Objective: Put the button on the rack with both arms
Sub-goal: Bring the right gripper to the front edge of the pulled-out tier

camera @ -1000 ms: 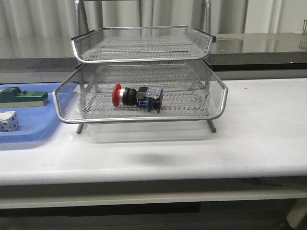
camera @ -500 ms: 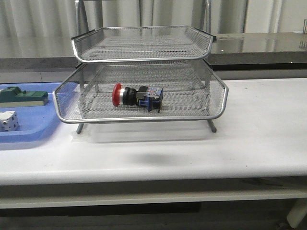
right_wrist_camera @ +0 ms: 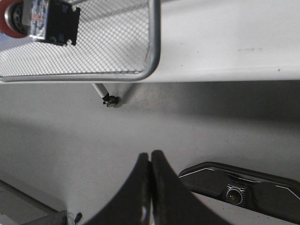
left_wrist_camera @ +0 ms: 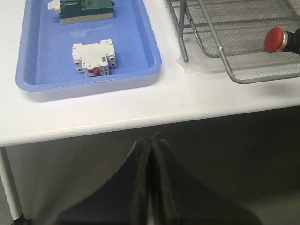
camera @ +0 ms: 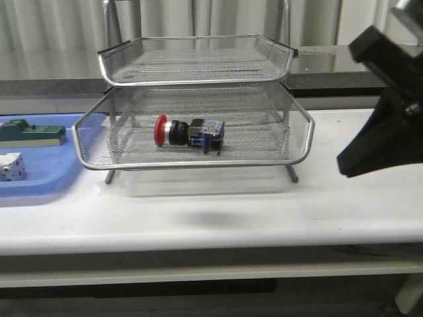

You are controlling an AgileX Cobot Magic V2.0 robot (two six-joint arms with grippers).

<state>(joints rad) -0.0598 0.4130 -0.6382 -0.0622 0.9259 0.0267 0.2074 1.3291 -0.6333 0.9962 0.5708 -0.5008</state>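
One button (camera: 189, 133). One wire rack (camera: 195, 105), two trays visible. One blue tray (camera: 39, 178) holding one green block (camera: 32, 134) and one white switch (camera: 12, 166).

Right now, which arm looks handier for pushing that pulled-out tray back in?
Probably the right arm: it is up beside the rack, near the tray holding the button. The left gripper hangs high above the table top.
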